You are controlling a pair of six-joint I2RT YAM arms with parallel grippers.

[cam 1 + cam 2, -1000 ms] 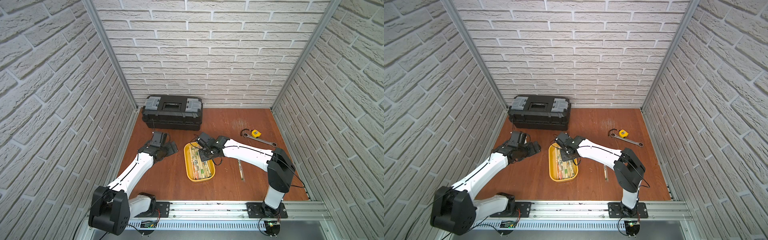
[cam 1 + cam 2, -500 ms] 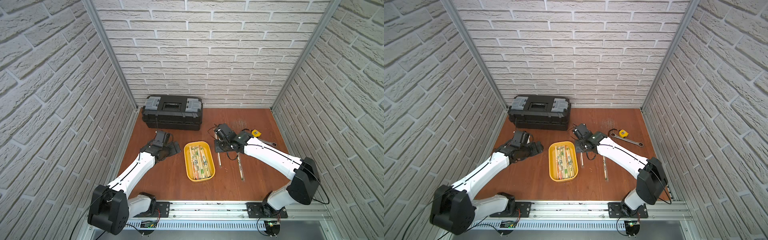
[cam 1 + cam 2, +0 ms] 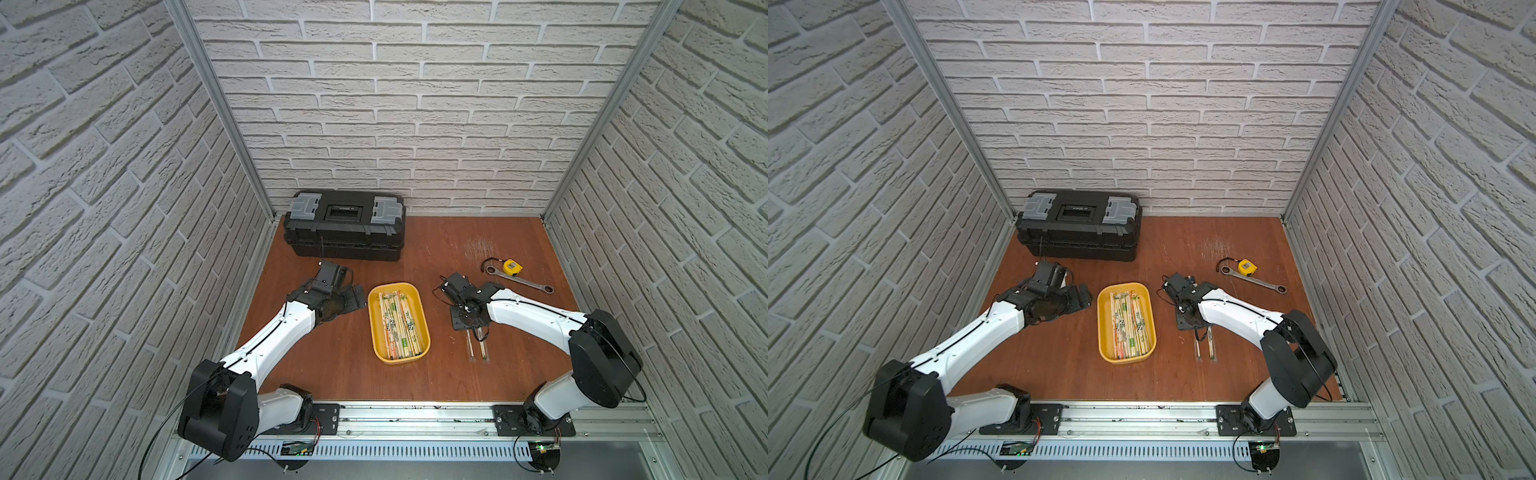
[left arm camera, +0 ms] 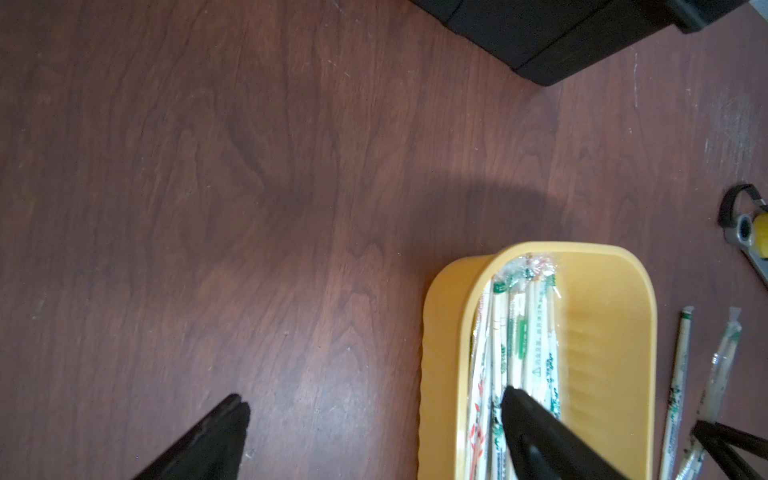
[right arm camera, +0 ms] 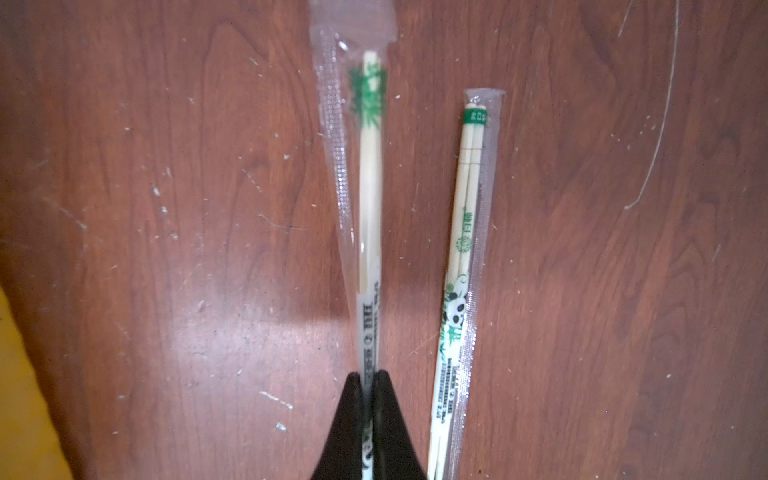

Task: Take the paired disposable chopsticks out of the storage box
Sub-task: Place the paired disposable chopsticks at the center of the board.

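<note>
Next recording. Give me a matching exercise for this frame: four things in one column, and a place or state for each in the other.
Things:
1. right gripper
2. left gripper
3. black toolbox
4. tape measure

Places or states:
A. against the back wall
B. open and empty
C. next to the wrench
D. shut on a chopstick pair outside the storage box

Pairs: 1-D, 2-B, 3-A, 4-C

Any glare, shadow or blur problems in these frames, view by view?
Both top views: sharp, evenly lit, walls bowed by the wide lens. Left wrist view: dim, broad shadow on the table beside the storage box. Right wrist view: glare on the table beside the held chopsticks; right gripper's fingers blurred.
</note>
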